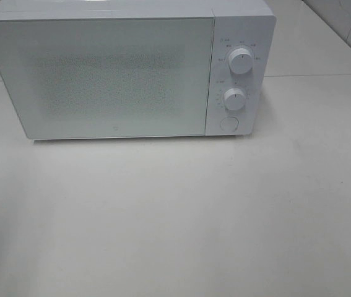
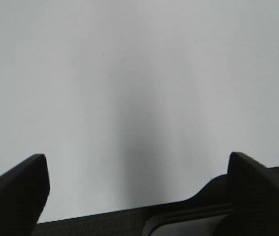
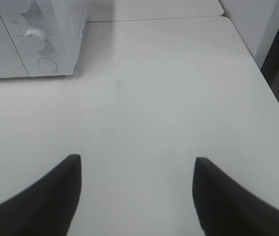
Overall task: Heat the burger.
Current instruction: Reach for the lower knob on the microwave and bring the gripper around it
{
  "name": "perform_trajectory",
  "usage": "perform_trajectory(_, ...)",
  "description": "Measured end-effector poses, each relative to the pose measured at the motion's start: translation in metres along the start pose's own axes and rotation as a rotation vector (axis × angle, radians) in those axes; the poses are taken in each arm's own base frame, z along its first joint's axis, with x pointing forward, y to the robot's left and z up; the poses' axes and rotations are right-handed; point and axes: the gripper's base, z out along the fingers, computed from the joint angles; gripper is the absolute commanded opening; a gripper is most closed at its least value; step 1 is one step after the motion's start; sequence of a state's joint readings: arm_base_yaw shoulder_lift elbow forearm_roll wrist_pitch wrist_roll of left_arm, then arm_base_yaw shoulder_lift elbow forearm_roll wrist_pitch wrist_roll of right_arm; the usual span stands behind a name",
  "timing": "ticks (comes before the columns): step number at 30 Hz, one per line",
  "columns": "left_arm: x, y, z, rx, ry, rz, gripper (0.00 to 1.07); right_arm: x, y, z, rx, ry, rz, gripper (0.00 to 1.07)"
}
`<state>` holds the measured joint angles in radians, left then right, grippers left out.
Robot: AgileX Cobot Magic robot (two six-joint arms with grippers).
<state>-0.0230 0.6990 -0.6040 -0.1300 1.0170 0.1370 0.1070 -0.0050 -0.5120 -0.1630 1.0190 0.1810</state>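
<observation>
Microwave (image 1: 240, 31) w/ door (image 1: 101, 74) prob. shut

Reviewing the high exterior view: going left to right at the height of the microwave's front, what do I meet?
Microwave door → control panel → bare table. The panel's upper knob, lower knob and round button are stacked one above another, so they have no left-to-right order.

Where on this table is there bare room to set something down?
The wide stretch of table in front of the microwave is bare. A narrower bare strip lies right of its knobs. Only the back is taken, by the microwave.
</observation>
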Motion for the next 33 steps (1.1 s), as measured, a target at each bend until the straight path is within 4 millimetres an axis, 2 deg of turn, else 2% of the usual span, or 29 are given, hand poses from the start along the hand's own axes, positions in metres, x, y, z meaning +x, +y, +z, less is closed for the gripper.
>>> perform_trajectory(1,0.0,0.0,0.0,0.0,0.0,0.0,0.89,0.0,0.0,0.0,0.0,0.0,0.0,0.63)
perform_trajectory(2,0.012,-0.001,-0.005,-0.011,-0.042,0.009,0.89,0.0,0.0,0.0,0.0,0.0,0.0,0.63)
perform_trajectory(3,0.012,-0.001,-0.005,-0.011,-0.042,0.009,0.89,0.0,0.0,0.0,0.0,0.0,0.0,0.63)
perform_trajectory(5,0.029,-0.002,-0.011,-0.018,-0.102,0.018,0.89,0.0,0.0,0.0,0.0,0.0,0.0,0.63)
perform_trajectory(17,0.071,-0.007,-0.045,-0.058,-0.392,0.064,0.89,0.0,0.0,0.0,0.0,0.0,0.0,0.63)
perform_trajectory(25,0.092,-0.011,-0.059,-0.069,-0.553,0.08,0.89,0.0,0.0,0.0,0.0,0.0,0.0,0.63)
perform_trajectory(33,0.094,-0.011,-0.06,-0.068,-0.567,0.08,0.89,0.0,0.0,0.0,0.0,0.0,0.0,0.63)
